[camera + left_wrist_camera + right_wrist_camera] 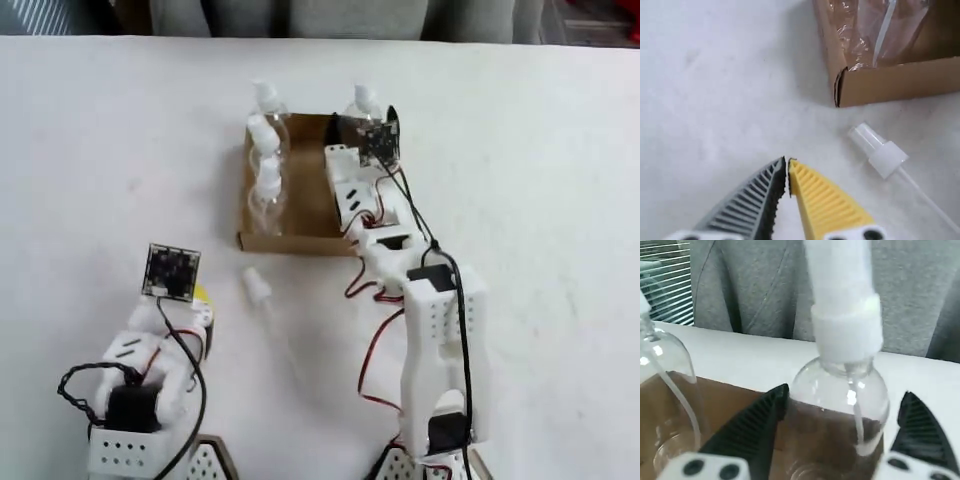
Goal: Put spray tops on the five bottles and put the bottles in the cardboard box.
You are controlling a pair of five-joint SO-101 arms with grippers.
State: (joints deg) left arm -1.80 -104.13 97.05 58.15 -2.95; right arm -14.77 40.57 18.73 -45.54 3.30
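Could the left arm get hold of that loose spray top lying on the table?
Probably yes: the spray top lies on bare table near the shut left pincer, nothing between them.

Holds the left arm (140, 370) folded low over its base, elbow drawn back, wrist (172, 272) tipped forward and down toward the table. Has the left gripper (787, 164) closed, with one grey and one yellow finger meeting at the tips, a narrow gap opening between them toward the base. Holds the right arm (435, 330) stretched far forward from its base, links nearly in one line, slanting a little toward the left arm's side. Points the right gripper (846, 399) ahead and roughly level, black fingers (752, 430) spread wide, tips well apart.
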